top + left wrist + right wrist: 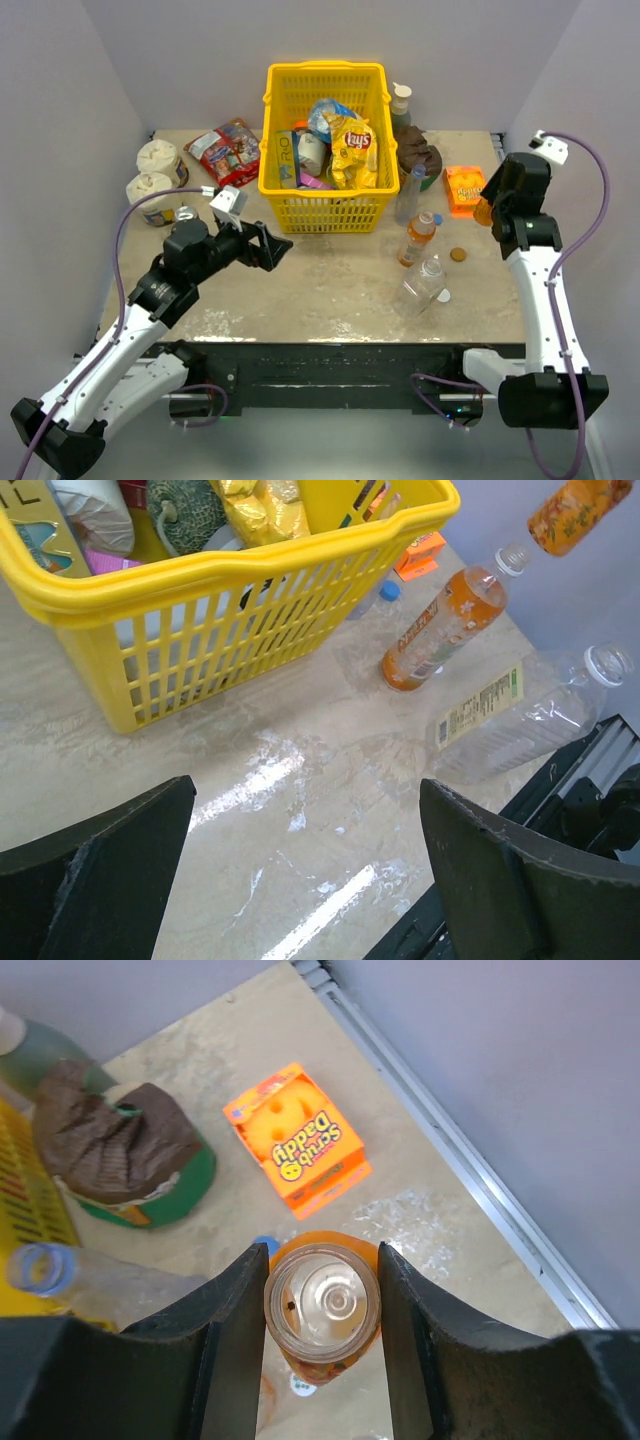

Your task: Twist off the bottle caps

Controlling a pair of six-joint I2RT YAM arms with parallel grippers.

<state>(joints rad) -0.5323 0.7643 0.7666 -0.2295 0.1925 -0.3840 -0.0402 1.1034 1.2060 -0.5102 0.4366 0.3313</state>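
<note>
My right gripper point(488, 210) is shut on the small orange juice bottle point(483, 212) and holds it in the air at the right edge. In the right wrist view my fingers point(240, 1310) clamp the bottle's neck point(322, 1312); its mouth is open, with no cap on it. An orange cap point(458, 255), a blue cap point(437, 218) and a white cap point(443, 295) lie on the table. The orange-label bottle point(418, 238) and both clear bottles point(409, 195) stand upright. My left gripper point(268, 246) is open and empty above the table point(308, 800).
A yellow basket point(324, 205) full of snacks stands at the back centre. An orange Scrub Daddy box point(463, 188) and a green tub with a brown cloth point(420, 155) are at the back right. Two white tubs point(155, 170) and a snack bag point(225, 150) are at the back left.
</note>
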